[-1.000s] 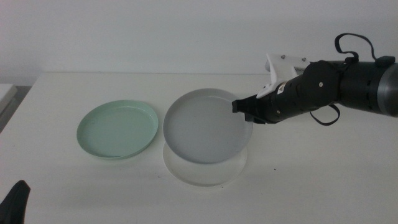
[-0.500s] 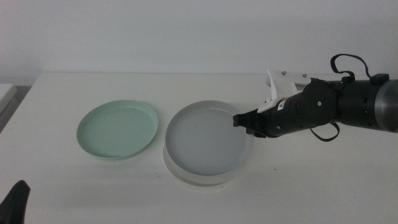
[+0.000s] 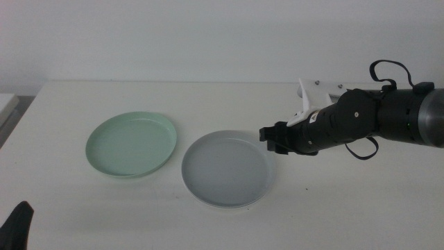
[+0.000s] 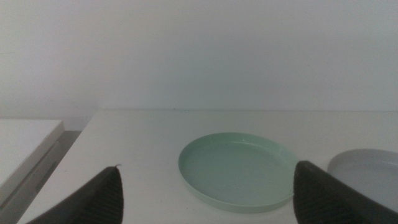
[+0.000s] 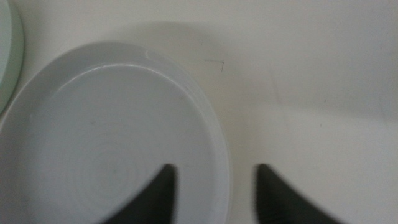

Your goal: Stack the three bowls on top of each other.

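White surface: the mint green bowl lies flat, well apart from the right gripper, just beside the grey bowl, which sits nested on the white bowl; all open upward, round, with no long axis. The bowls look light, stiff and smooth, best pinched at the low rim. The right gripper hovers at the grey bowl's rim, jaws parted and holding nothing; the left gripper waits near the mint green bowl, jaws wide apart.
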`<state>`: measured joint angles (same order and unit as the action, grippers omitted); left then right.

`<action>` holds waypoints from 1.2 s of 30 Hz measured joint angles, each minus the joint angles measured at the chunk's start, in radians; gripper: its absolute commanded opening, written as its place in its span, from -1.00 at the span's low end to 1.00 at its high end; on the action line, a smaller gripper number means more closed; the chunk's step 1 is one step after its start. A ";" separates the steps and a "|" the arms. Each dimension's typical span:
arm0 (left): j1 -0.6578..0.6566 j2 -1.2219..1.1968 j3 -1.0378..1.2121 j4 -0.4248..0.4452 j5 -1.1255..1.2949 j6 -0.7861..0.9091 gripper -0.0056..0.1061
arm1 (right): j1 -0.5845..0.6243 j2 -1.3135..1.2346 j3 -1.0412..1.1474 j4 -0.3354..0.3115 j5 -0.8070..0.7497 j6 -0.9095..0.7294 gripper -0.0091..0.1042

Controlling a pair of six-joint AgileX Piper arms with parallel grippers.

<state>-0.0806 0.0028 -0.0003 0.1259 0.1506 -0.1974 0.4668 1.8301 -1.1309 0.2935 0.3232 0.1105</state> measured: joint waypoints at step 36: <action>0.000 0.000 0.000 0.000 0.000 0.000 0.78 | -0.098 -1.123 0.224 0.141 0.500 -0.440 0.79</action>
<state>-0.0806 0.0028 -0.0003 0.1259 0.1506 -0.1974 0.3685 0.7067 -0.9072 0.4340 0.8234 -0.3291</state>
